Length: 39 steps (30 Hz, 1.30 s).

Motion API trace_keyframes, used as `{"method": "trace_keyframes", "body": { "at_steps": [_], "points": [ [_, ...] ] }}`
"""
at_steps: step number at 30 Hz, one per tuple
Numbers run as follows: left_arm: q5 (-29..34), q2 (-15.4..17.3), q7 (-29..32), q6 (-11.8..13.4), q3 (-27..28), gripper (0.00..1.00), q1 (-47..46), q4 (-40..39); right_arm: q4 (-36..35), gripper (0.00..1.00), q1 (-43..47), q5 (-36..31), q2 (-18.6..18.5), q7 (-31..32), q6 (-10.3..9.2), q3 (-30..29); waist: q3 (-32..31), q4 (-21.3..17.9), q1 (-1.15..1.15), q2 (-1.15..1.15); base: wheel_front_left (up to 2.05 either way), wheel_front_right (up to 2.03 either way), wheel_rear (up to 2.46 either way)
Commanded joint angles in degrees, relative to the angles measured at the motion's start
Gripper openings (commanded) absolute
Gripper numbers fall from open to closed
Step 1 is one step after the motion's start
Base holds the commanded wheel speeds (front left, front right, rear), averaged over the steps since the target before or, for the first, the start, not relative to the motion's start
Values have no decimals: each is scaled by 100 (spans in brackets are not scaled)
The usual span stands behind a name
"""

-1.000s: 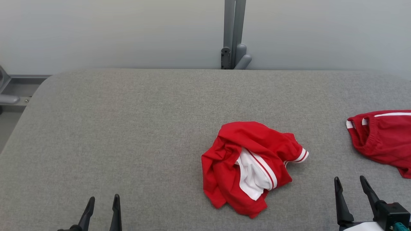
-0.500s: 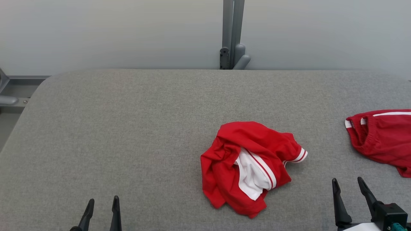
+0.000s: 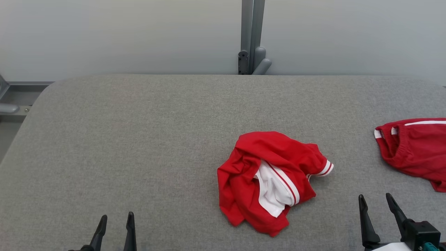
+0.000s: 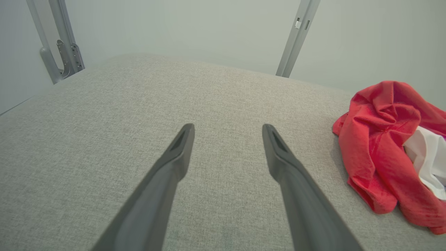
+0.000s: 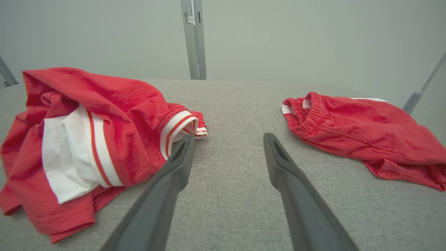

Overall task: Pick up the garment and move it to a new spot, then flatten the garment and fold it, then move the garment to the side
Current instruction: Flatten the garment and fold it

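Crumpled red-and-white garment (image 3: 271, 181) on a grey table (image 3: 139, 139).
The garment is bright red, with a plain white panel at its middle, bordered by one thin red stripe and a white band; its cuff is white with a thin red line. A second garment (image 3: 414, 150) at the table's right edge is the same red, with a white stripe along its far side. The table is a mottled light grey weave. The left claw (image 3: 117, 215) and right claw (image 3: 374, 196) are black. The wall (image 3: 122, 35) is pale grey, the post (image 3: 251, 35) a darker metal grey.
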Motion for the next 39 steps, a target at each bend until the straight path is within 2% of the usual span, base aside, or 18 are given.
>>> {"method": "trace_keyframes", "body": {
  "at_steps": [1,10,14,17,18,23,27,31,39],
  "points": [
    [19,7,0,-15,-7,100,-69,-3,13,100,0,26,-18,-16,-6,9,4,-5,0,59,0,0,0],
    [35,11,-1,-16,-54,100,-90,-61,39,100,-32,52,-18,-16,-6,7,12,-35,0,59,0,0,0],
    [15,-3,-1,-16,-259,100,-153,-223,48,100,-73,45,-17,-16,-6,45,23,-92,0,59,0,0,0],
    [-98,-14,-1,-17,-756,100,-264,-352,31,100,-127,26,-18,-16,-6,114,32,-244,0,59,0,0,0],
    [-155,-13,56,-16,-1217,100,-412,-397,9,100,-160,26,-18,-16,-6,144,54,-388,0,59,0,0,0],
    [-376,-5,413,-16,-2398,100,-955,-447,-27,100,-247,87,-17,-16,-6,128,164,-731,0,59,0,0,0],
    [-694,-7,871,-15,-2957,100,-1449,-122,-26,100,-330,173,-19,-16,-6,173,352,-1008,0,59,0,0,0],
    [-868,-17,1212,14,-3009,100,-1775,322,7,100,-393,257,-17,-16,-6,185,506,-1252,0,59,0,0,0],
    [-1052,-34,1410,218,-2977,100,-2088,848,46,100,-464,345,-17,-16,-6,170,633,-1514,0,59,0,0,0]
  ]
}}
